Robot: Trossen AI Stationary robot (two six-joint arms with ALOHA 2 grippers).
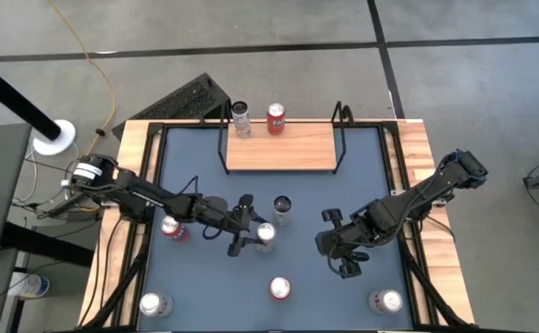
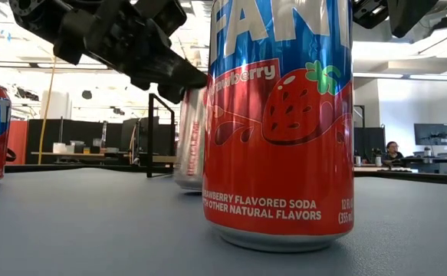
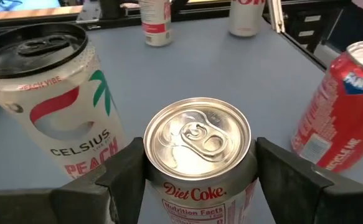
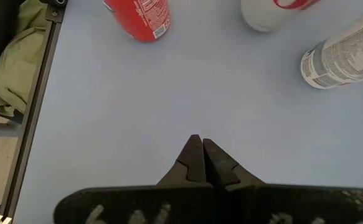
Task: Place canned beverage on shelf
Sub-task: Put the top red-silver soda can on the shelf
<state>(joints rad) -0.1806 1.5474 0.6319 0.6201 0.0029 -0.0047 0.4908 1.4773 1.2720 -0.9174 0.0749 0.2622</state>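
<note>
A silver Diet Coke can point(image 3: 197, 155) point(image 1: 266, 233) stands in the middle of the blue table top, between the fingers of my left gripper point(image 3: 200, 174) point(image 1: 254, 238). The gripper is part open around it. The shelf point(image 1: 279, 149), a light-wood board on a black wire frame, stands at the table's far edge. Two cans point(image 1: 241, 118) point(image 1: 275, 118) stand upright along its far side. My right gripper point(image 4: 200, 149) point(image 1: 347, 266) hangs shut above bare table to the right and holds nothing. My left gripper straddles the Diet Coke can's side wall point(image 3: 153, 186) just below the top rim. One finger point(image 3: 125, 171) is on each side of the can. The fingers reach in from the table's left, nearly level and slanting slightly down. The can stands upright with its bottom point(image 2: 188, 186) at the table top.
A Celsius can point(image 1: 281, 208) point(image 3: 50, 112) stands close behind the Diet Coke can. A red Fanta can point(image 1: 279, 289) point(image 2: 277, 123) stands in front of it. Another red can point(image 1: 173, 228) stands beside the left arm. Two cans point(image 1: 154, 303) point(image 1: 386, 301) stand near the front corners.
</note>
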